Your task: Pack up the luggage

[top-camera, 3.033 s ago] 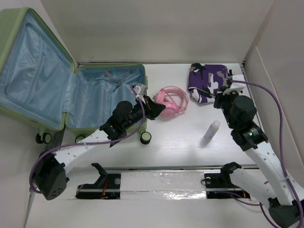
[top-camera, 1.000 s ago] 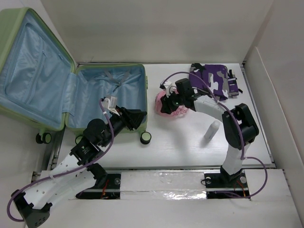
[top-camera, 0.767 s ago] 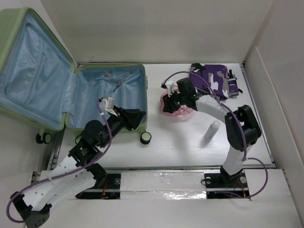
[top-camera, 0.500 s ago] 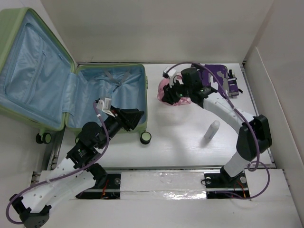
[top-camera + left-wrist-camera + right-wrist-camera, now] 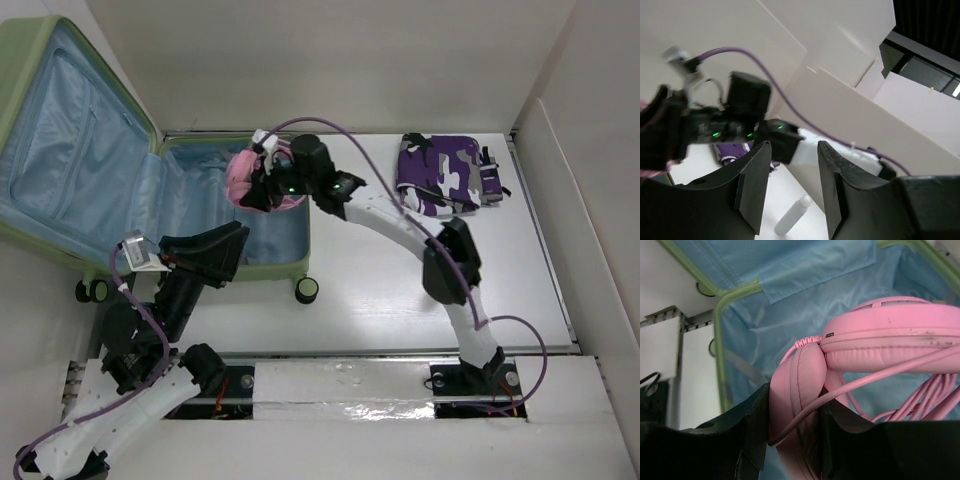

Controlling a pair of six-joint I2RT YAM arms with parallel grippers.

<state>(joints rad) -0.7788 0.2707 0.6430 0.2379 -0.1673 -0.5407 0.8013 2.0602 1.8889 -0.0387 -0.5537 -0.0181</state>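
Right tool (image 5: pixel 795 415) clamped on pink headphones (image 5: pixel 890 347), held over luggage (image 5: pixel 200 212) lining. Left tool (image 5: pixel 790 190) fingers apart, empty.

Bright, even white light fills the overhead view, leaving only soft shadows on the table (image 5: pixel 380 290); a foil strip (image 5: pixel 350 385) at the near edge glints. The left wrist view smears at left; the right wrist's fingers (image 5: pixel 752 435) sit dark, soft.

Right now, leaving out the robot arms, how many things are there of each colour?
Light green: 1, the suitcase
Pink: 1, the headphones
Purple camouflage: 1, the pouch
White: 1, the bottle
Total: 4
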